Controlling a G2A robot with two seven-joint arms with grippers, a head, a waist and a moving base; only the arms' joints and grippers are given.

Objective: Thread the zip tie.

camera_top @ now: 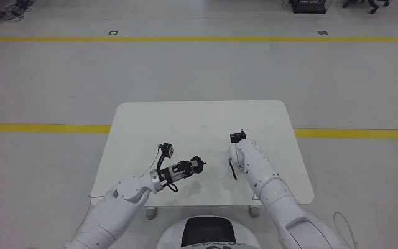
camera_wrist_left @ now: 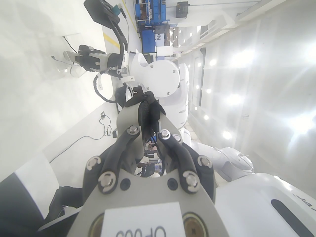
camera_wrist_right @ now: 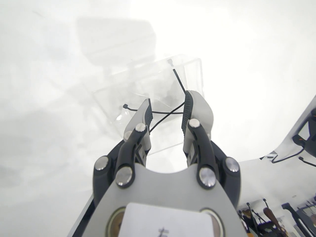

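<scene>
I am seeing a job that is only just starting. The zip tie [camera_wrist_right: 165,114] is lying on top of the clear box [camera_wrist_right: 193,75], and the box is sitting on the table [camera_top: 199,118]. The tie's little square head is poking out past one finger. Its pointy tip is sticking out past the other finger, apart from the head. So I am thinking the tip is not in the head yet, and all the threading is left to do.

The right gripper [camera_wrist_right: 168,97] is hanging over the tie with its fingers partly open. Two bits of the tie are crossing between them, but nothing is squeezing it. The left gripper [camera_top: 199,163] is hanging near, lying sideways above the table and pointing toward the right arm. Its fingers are pressed together, and I am not able to tell if anything is between them.

I am guessing what is left: hold the tie by the head, hold the tip, and push the tip through the hole.

Some things are getting in my way. The tie is very thin and is lying on a see-through box, so pinching it is looking hard. One finger is hiding part of it from me. A yellow line [camera_top: 199,39] is running across the floor, well apart from the table.
</scene>
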